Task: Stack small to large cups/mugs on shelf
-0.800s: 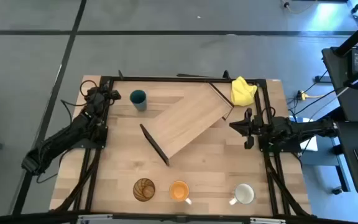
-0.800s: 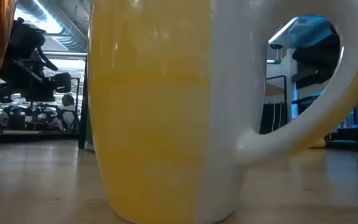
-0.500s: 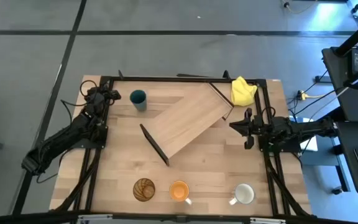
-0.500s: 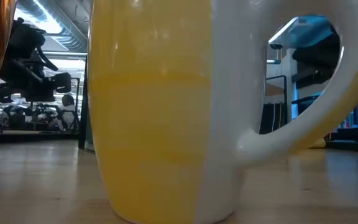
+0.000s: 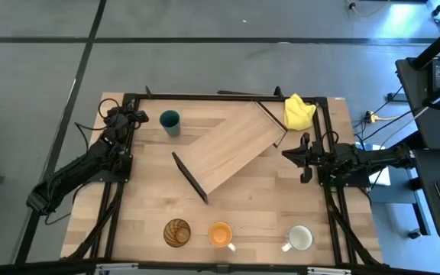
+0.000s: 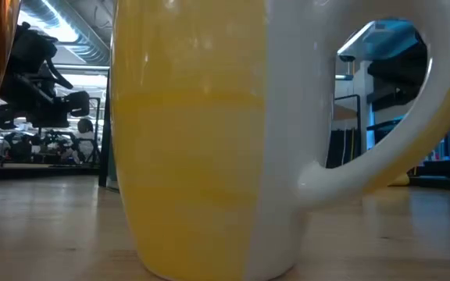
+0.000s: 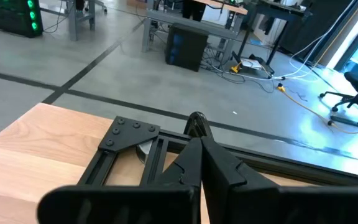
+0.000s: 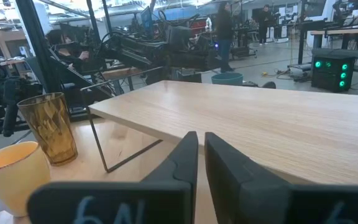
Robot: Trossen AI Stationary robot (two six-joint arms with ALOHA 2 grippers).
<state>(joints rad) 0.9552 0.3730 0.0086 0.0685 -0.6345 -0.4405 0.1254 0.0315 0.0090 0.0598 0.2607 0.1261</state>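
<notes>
The light-wood shelf [image 5: 228,151] stands slantwise mid-table on its thin dark end panels [image 8: 107,146]. The dark teal cup [image 5: 169,121] stands upright at the far left. Along the near edge stand the amber ribbed tumbler [image 5: 177,232], the orange handled mug [image 5: 221,234] and the white handled mug [image 5: 300,238]. The orange mug [image 6: 201,140] fills the low view. My left gripper [image 5: 134,116] rests shut at the far left corner, beside the teal cup. My right gripper [image 5: 287,155] hovers shut at the right edge, pointing at the shelf's right end, with only a thin slit between its fingers [image 8: 185,155].
A crumpled yellow cloth [image 5: 298,111] lies at the far right corner, just beyond the shelf's far end. Black frame rails [image 5: 334,214] run along the table's left and right sides. Bare wood lies between the shelf and the near row of cups.
</notes>
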